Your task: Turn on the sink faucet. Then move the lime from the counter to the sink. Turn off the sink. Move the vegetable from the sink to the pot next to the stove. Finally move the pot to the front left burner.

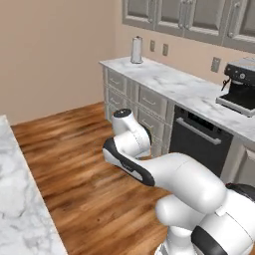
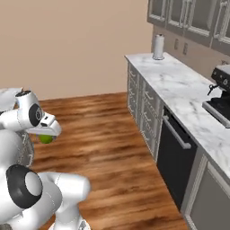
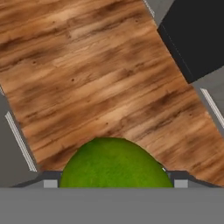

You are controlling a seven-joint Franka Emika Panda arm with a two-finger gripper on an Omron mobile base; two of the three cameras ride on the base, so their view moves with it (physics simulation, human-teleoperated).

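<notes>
Step in hand: the small round glossy green lime point(image 3: 114, 162) was riding in the two-finger gripper point(image 2: 46, 138) between stations, so this read as one of the carry legs. Whether it was the run to the sink or the run to the pot could not be told from here.
Gripper: the jaws stood wide and were clamped on the lime; in the hand view the fruit bulged up between the two small dark fingertips point(image 3: 50, 183).
Lime's place: in the right base view it hung just under the white hand, well above the brown wooden plank floor point(image 2: 108, 148).
Surroundings: a white marble counter with grey veins point(image 1: 174, 84) ran along the far wall, with a black dishwasher front point(image 1: 199, 142) below it.
Next move: judged from this, the carry needed the grip kept firm while the fruit was brought over its target.
Risk: a round, glossy fruit could roll out if the jaws eased early.
</notes>
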